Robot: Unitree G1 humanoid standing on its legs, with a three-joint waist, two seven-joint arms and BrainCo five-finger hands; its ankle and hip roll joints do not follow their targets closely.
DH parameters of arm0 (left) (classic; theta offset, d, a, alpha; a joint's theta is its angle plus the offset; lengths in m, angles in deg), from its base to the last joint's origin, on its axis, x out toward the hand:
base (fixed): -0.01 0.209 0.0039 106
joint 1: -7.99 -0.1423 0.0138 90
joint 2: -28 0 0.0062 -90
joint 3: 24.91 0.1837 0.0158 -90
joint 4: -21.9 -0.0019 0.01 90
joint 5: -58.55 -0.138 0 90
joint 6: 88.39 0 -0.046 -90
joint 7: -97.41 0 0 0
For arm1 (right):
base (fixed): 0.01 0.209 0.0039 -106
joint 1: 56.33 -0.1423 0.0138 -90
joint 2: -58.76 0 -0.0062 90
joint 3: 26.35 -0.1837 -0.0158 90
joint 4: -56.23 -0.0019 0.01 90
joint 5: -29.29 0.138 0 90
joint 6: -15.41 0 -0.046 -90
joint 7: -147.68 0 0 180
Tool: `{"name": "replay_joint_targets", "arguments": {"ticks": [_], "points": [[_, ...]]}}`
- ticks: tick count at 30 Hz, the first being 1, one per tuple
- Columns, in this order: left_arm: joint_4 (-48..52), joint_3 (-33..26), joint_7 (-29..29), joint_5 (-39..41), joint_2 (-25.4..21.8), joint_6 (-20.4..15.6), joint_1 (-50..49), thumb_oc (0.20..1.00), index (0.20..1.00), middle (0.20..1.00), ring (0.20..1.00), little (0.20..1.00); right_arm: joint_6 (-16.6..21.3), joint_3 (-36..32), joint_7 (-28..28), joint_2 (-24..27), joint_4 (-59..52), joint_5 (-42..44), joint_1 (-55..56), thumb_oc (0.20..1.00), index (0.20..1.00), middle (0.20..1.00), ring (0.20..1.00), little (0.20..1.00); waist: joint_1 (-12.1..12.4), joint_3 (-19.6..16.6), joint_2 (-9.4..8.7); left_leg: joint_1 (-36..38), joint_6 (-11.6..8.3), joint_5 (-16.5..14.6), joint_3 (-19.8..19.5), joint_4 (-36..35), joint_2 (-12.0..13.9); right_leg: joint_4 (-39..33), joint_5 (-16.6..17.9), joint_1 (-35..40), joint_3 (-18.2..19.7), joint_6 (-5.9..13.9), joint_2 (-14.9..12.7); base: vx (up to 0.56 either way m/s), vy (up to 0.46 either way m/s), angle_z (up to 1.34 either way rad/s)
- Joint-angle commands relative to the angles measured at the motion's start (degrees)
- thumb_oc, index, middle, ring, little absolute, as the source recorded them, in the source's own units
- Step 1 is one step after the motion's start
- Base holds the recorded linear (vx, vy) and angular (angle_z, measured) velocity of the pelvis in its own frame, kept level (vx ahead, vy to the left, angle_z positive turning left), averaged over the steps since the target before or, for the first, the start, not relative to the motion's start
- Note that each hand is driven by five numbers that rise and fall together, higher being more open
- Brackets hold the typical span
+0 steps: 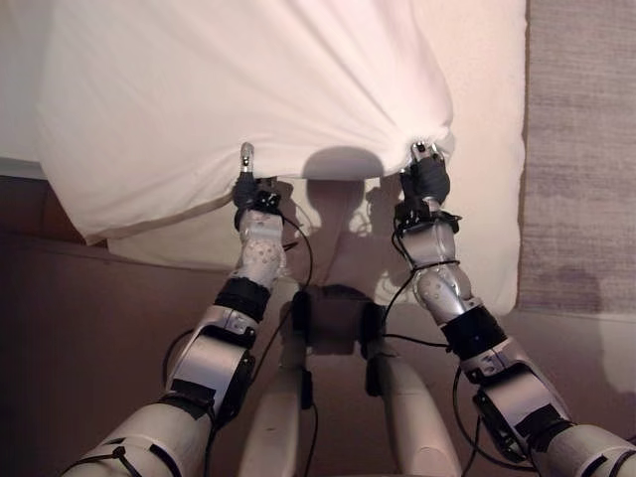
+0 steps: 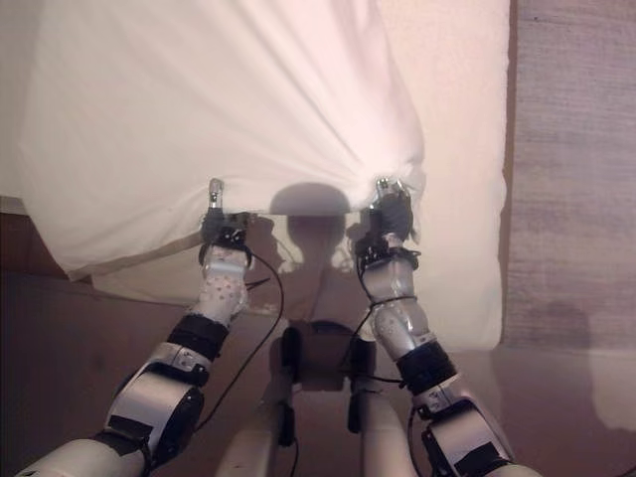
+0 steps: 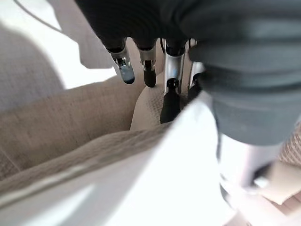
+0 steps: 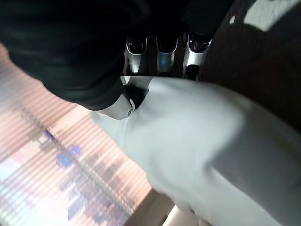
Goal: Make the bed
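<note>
Left eye view – L hand [image 1: 256,194], R hand [image 1: 427,177] pinching sheet [image 1: 248,89] edge

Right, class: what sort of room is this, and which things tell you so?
Probably a bedroom: a white sheet is held up over a pale mattress by the left robot hand and right robot hand.

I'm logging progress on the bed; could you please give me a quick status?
Left robot hand and right robot hand both pinching the sheet edge. Sheet lifted, bunched at right hand. Nothing in the way.
</note>
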Motion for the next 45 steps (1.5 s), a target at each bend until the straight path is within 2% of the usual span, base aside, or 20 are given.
{"name": "replay_joint_targets", "arguments": {"ticks": [1, 14, 18, 19, 23, 25, 28, 29, 31, 32, 34, 35, 36, 37, 38, 39, 40, 41, 43, 45], "points": [[-1.6, -6.9, -1.7, -3.2, -2.6, -5.9, 1.6, 0.200, 0.200, 0.200, 0.200, 0.200, 6.6, -9.2, -0.2, 3.2, -1.3, -0.4, 9.5, 0.200, 0.200, 0.200, 0.200, 0.200, -3.0, -5.9, -0.41, 3.3, -1.18, -9.0, 1.5, 3.8, -1.9, -5.9, 3.2, 1.9, 1.9, 4.26, -0.2, -0.01, -0.015, -0.05], [2.9, -12.7, -2.0, -3.5, -2.3, -9.8, -5.4, 0.200, 0.200, 0.200, 0.200, 0.200, 5.0, -7.9, -1.4, -0.9, 8.5, 1.7, 12.0, 0.200, 0.200, 0.200, 0.200, 0.200, 0.3, -6.5, -0.94, 8.7, -2.05, -8.9, -0.3, 2.6, -1.5, 1.1, -0.6, 4.4, -1.3, 3.64, -0.5, -0.01, -0.036, 0.01], [4.0, -12.3, -3.1, -3.5, -0.7, -9.2, -7.9, 0.200, 0.200, 0.200, 0.200, 0.200, 4.6, -8.4, -1.6, -1.5, 9.8, 1.5, 13.5, 0.200, 0.200, 0.200, 0.200, 0.200, 1.7, -5.9, -1.34, 9.7, -3.28, -8.8, -1.9, 3.5, -1.9, 3.5, -3.1, 6.4, -4.9, 3.02, -2.8, -0.04, -0.088, 0.30], [4.5, -11.3, -4.7, -3.5, 1.4, -8.2, -9.8, 0.200, 0.200, 0.200, 0.200, 0.200, 4.3, -10.1, -1.4, -0.6, 9.6, 1.1, 15.0, 0.200, 0.200, 0.200, 0.200, 0.200, 0.7, -6.2, -1.32, 9.0, -2.94, -10.9, 4.4, 8.5, -0.6, 4.4, -3.5, 7.6, -8.8, 3.10, -6.7, -0.11, -0.043, 0.59], [4.3, -10.4, -6.4, -5.2, 0.9, -7.5, -12.8, 0.200, 0.200, 0.200, 0.200, 0.200, 3.4, -9.0, -2.1, -0.2, 10.9, 1.4, 14.8, 0.200, 0.200, 0.200, 0.200, 0.200, 0.2, -7.1, -0.26, 9.0, -3.89, -13.9, 1.8, 13.1, 2.7, 4.9, -4.9, 9.2, -8.3, 3.79, -7.8, 0.01, 0.154, 1.14], [5.0, -10.6, -6.5, -5.9, 0.6, -7.5, -13.8, 0.200, 0.200, 0.200, 0.200, 0.200, 3.0, -9.0, -2.5, -0.5, 11.4, 1.7, 14.5, 0.200, 0.200, 0.200, 0.200, 0.200, 0.5, -6.9, -0.22, 8.2, -3.97, -12.0, 0.2, 13.1, 4.6, 5.0, -3.4, 9.2, -8.3, 3.70, -8.6, -0.05, 0.172, 0.07], [6.0, -10.6, -7.6, -5.7, -0.5, -7.4, -16.5, 0.200, 0.200, 0.200, 0.200, 0.200, 1.3, -8.9, -3.4, -1.4, 13.3, 2.4, 15.5, 0.200, 0.200, 0.200, 0.200, 0.200, 1.8, -8.4, 0.45, 9.2, -7.28, -5.6, -6.2, 8.1, 14.9, 7.0, -3.5, 11.4, -5.5, 6.10, -14.6, 0.14, 0.571, 0.24], [6.0, -10.6, -7.6, -5.7, -0.5, -7.4, -16.6, 0.200, 0.200, 0.200, 0.200, 0.200, 1.3, -8.9, -3.5, -1.4, 13.3, 2.5, 15.6, 0.200, 0.200, 0.200, 0.200, 0.200, 1.8, -8.5, 0.45, 9.3, -7.30, -5.5, -6.1, 7.9, 14.9, 7.1, -3.5, 11.3, -5.4, 6.09, -14.6, 0.11, 0.543, 0.12], [6.5, -9.4, -8.4, -5.5, -0.5, -7.0, -17.8, 0.200, 0.200, 0.200, 0.200, 0.200, 0.8, -9.5, -3.7, -1.7, 12.6, 2.6, 16.9, 0.200, 0.200, 0.200, 0.200, 0.200, 1.5, -10.2, 1.13, 9.2, -8.56, -7.7, -4.8, 8.7, 15.4, 6.4, -1.6, 11.7, -5.0, 7.95, -18.1, 0.08, 0.539, 0.03], [5.2, -8.9, -8.6, -5.4, -0.3, -6.3, -17.6, 0.200, 0.200, 0.200, 0.200, 0.200, 0.2, -9.9, -4.1, -1.9, 13.0, 2.4, 17.6, 0.200, 0.200, 0.200, 0.200, 0.200, 1.4, -10.8, 0.73, 9.3, -9.06, -8.8, -4.0, 9.2, 14.4, 3.9, 1.9, 13.0, -4.9, 8.84, -19.8, 0.06, 0.620, -0.07], [5.9, -6.9, -9.9, -6.2, -0.8, -6.5, -18.4, 0.200, 0.200, 0.200, 0.200, 0.200, -0.2, -9.2, -3.8, -3.6, 13.3, 3.4, 17.4, 0.200, 0.200, 0.200, 0.200, 0.200, 1.8, -11.0, -0.89, 5.9, -7.38, -14.0, -2.0, 15.9, 8.2, -4.0, 16.7, 13.9, -6.6, 10.25, -24.4, 0.01, 0.661, -0.12], [5.9, -6.9, -9.9, -6.2, -0.9, -6.5, -18.4, 0.200, 0.200, 0.200, 0.200, 0.200, -0.2, -9.2, -3.9, -3.6, 13.4, 3.4, 17.4, 0.200, 0.200, 0.200, 0.200, 0.200, 1.9, -11.0, -0.96, 5.9, -7.31, -14.1, -1.9, 16.0, 8.2, -4.4, 16.9, 14.0, -6.6, 10.31, -24.4, 0.01, 0.803, 0.16], [5.9, -7.3, -9.6, -6.1, -1.0, -6.6, -19.0, 0.200, 0.200, 0.200, 0.200, 0.200, -0.1, -9.0, -3.7, -5.1, 14.8, 3.8, 16.7, 0.200, 0.200, 0.200, 0.200, 0.200, 2.6, -11.6, 0.04, 5.8, -5.93, -13.9, 1.0, 14.8, 7.0, -4.3, 14.7, 14.5, -11.6, 9.59, -23.4, 0.01, 0.448, 0.11], [6.0, -7.3, -9.5, -6.2, -1.0, -6.6, -19.1, 0.200, 0.200, 0.200, 0.200, 0.200, 0.0, -9.0, -3.7, -5.1, 14.8, 3.8, 16.7, 0.200, 0.200, 0.200, 0.200, 0.200, 2.5, -11.6, 0.08, 5.9, -5.97, -13.9, 1.0, 14.7, 7.1, -4.0, 14.5, 14.5, -11.6, 9.55, -23.4, 0.02, 0.876, -0.31], [6.4, -7.5, -10.2, -5.7, -0.4, -6.6, -19.5, 0.200, 0.200, 0.200, 0.200, 0.200, 0.2, -8.4, -4.4, -5.6, 16.1, 4.7, 15.9, 0.200, 0.200, 0.200, 0.200, 0.200, 2.4, -12.4, 1.33, 7.0, -4.49, -12.7, 2.0, 11.9, 4.7, -0.8, 6.7, 14.2, -9.8, 7.23, -17.3, 0.02, 0.419, -0.42], [6.4, -7.6, -10.2, -5.7, -0.4, -6.6, -19.6, 0.200, 0.200, 0.200, 0.200, 0.200, 0.2, -8.4, -4.5, -5.6, 16.1, 4.8, 15.8, 0.200, 0.200, 0.200, 0.200, 0.200, 2.5, -12.3, 1.34, 7.2, -4.60, -12.7, 2.1, 11.7, 4.8, -0.4, 6.4, 14.1, -9.7, 7.11, -17.2, 0.04, 0.779, -0.35], [7.7, -7.9, -10.9, -5.0, 0.4, -6.5, -20.5, 0.200, 0.200, 0.200, 0.200, 0.200, 0.2, -7.3, -5.6, -5.9, 17.1, 5.7, 15.4, 0.200, 0.200, 0.200, 0.200, 0.200, 3.1, -12.9, 1.81, 8.6, -3.44, -11.8, 2.6, 9.5, 2.2, 2.9, -1.0, 14.5, -9.3, 4.68, -9.5, 0.03, 0.338, -0.13], [7.8, -7.9, -10.9, -5.0, 0.4, -6.4, -20.6, 0.200, 0.200, 0.200, 0.200, 0.200, 0.2, -7.3, -5.6, -5.9, 17.2, 5.7, 15.5, 0.200, 0.200, 0.200, 0.200, 0.200, 3.2, -12.8, 1.77, 8.9, -3.52, -11.9, 2.7, 9.4, 2.2, 3.3, -1.3, 14.5, -9.2, 4.60, -9.5, 0.04, 0.468, -0.11], [8.1, -8.3, -10.4, -5.4, 1.0, -6.0, -21.4, 0.200, 0.200, 0.200, 0.200, 0.200, 0.1, -6.1, -7.0, -6.4, 18.5, 6.7, 15.6, 0.200, 0.200, 0.200, 0.200, 0.200, 3.3, -12.9, 1.20, 11.7, -2.81, -11.4, 3.3, 6.9, -1.2, 4.4, -5.2, 14.3, -8.2, 2.83, -0.8, 0.06, 0.330, -0.11], [8.0, -8.6, -10.6, -5.4, 1.4, -5.9, -21.5, 0.200, 0.200, 0.200, 0.200, 0.200, 0.4, -6.1, -7.3, -6.4, 19.0, 7.2, 15.8, 0.200, 0.200, 0.200, 0.200, 0.200, 3.1, -12.9, 0.88, 12.7, -2.82, -11.6, 3.4, 6.2, -2.5, 2.2, -5.0, 14.4, -6.6, 2.53, 2.1, 0.09, 0.267, -0.31]]}}
